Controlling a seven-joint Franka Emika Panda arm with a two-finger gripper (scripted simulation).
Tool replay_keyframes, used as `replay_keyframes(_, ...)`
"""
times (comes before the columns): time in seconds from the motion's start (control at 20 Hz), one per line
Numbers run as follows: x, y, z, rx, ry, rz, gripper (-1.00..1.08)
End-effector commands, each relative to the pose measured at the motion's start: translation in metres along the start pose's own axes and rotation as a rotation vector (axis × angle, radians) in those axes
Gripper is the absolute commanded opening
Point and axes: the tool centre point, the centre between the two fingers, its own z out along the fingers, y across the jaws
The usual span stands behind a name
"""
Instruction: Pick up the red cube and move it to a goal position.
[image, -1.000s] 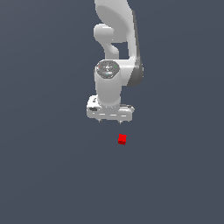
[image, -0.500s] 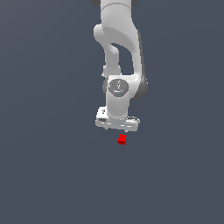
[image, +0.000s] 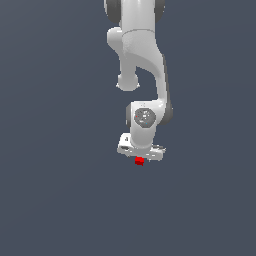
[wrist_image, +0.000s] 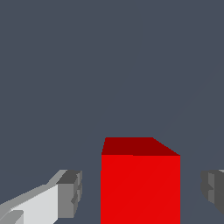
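Observation:
The red cube rests on the grey floor, its upper part covered by the white hand of the gripper directly above it. In the wrist view the red cube fills the space between the two grey fingertips, one on each side with a gap to each cube face. The gripper stands open around the cube without touching it.
The white arm rises from the gripper toward the upper edge of the exterior view. Plain dark grey floor lies all around.
The arm has lowered and shifted toward the exterior view's right, bringing the gripper down over the cube, which has stayed in place.

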Motion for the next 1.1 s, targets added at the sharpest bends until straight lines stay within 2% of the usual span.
replay_keyframes(0.0,0.0027,-0.0039,0.0065,0.000,0.003,0.007,1.00)
replay_keyframes(0.35,0.0047,-0.0055,0.0090,0.000,0.003,0.011,1.00)
replay_keyframes(0.4,0.0047,-0.0055,0.0090,0.000,0.003,0.011,-1.00)
replay_keyframes(1.05,0.0033,-0.0049,0.0093,-0.001,0.003,0.010,-1.00)
